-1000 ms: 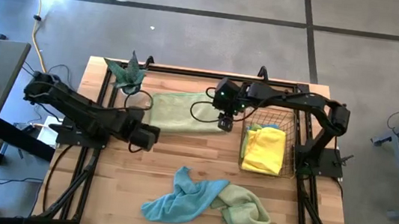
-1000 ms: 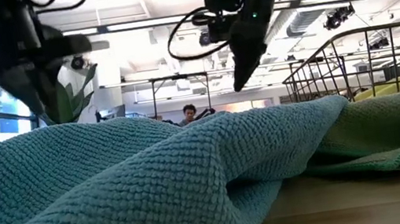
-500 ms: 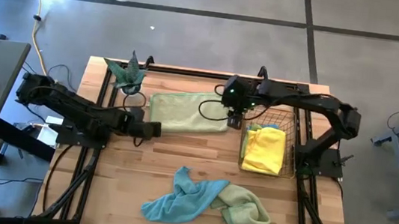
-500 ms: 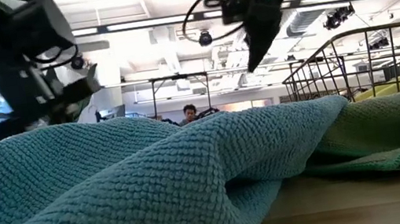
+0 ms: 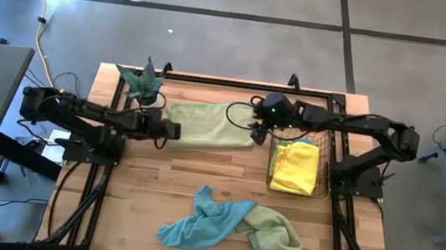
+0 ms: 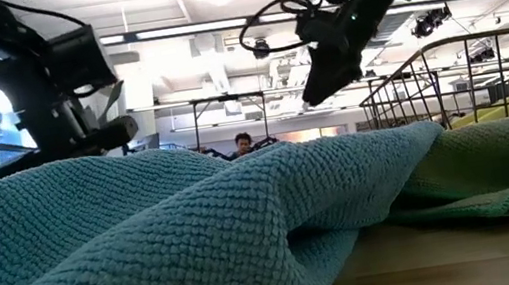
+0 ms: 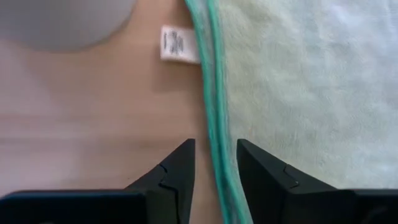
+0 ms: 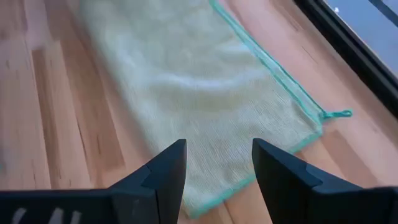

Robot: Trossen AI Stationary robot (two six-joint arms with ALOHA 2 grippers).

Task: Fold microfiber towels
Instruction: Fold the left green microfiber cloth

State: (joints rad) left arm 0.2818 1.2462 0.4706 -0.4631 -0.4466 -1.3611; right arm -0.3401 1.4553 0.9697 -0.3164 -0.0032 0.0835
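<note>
Left end effector (image 7: 214, 163) straddles towel (image 7: 298, 87) hem (open).

A nubby, matt teal-blue cloth towel (image 6: 148, 239) is seen on a smooth planked wooden tabletop (image 5: 183, 179) (the copper wire basket (image 5: 296, 163) looks metallic).

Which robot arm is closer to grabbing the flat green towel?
Probably the left. The left gripper is open with its fingers on either side of the pale green towel's teal edge, low to the table. The right gripper, also open, hangs above the towel's other end.
</note>
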